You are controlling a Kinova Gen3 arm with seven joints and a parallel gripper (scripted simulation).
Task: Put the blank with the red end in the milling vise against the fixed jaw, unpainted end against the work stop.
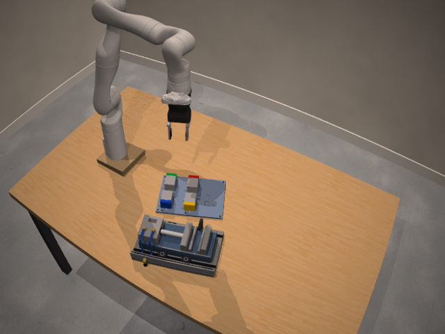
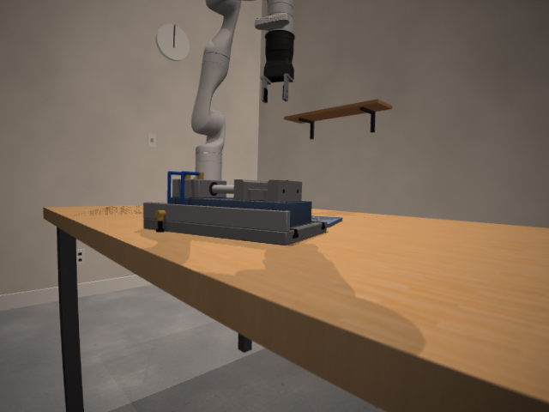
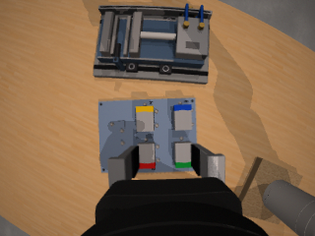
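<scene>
The red-ended blank (image 1: 192, 184) (image 3: 147, 153) lies on the blue plate (image 1: 217, 211) (image 3: 107, 156), its red end at the plate edge away from the vise. My gripper (image 1: 178, 138) (image 2: 275, 99) (image 3: 164, 155) is open and empty, high above the table. The vise's fixed jaw (image 1: 205, 240) (image 2: 290, 190) (image 3: 105, 33) and its moving jaw (image 1: 186, 236) (image 3: 134, 34) stand apart with no blank between them. The dark work stop (image 1: 200, 225) (image 3: 118, 54) stands at the plate side of the gap.
A green-ended blank (image 1: 170, 182) (image 3: 183, 151), a blue-ended blank (image 1: 166, 197) (image 3: 182, 119) and a yellow-ended blank (image 1: 190, 198) (image 3: 145, 121) lie on the plate. Blue hoses (image 1: 141, 241) (image 2: 182, 188) rise at the vise's cylinder end. The plate's third column shows only small pins.
</scene>
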